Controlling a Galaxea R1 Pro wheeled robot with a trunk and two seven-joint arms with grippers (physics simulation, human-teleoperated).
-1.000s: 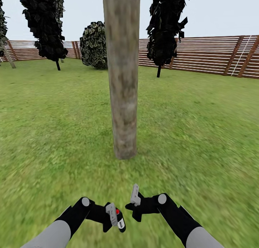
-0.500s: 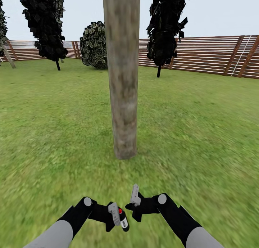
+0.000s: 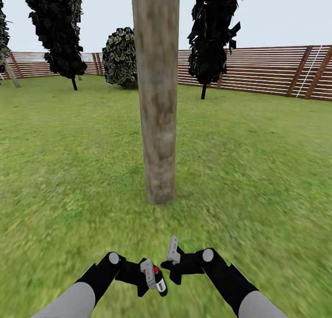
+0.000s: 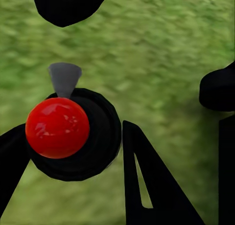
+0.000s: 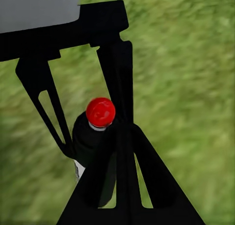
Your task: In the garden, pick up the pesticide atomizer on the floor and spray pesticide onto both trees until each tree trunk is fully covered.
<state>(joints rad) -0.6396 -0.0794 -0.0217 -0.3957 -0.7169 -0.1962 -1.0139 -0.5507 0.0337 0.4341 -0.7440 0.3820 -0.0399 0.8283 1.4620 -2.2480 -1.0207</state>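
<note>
The left hand (image 3: 150, 281) holds the spray bottle (image 3: 159, 281) tight. The right hand (image 3: 171, 262), just beside it, looks empty. To spray well, the robot should lift the bottle and point it at the tree trunk (image 3: 157, 101) ahead.

My head camera looks forward and down toward the tree trunk (image 3: 157, 96); both my wrist cameras look closely onto the pesticide atomizer (image 4: 68, 132) above grass.
</note>
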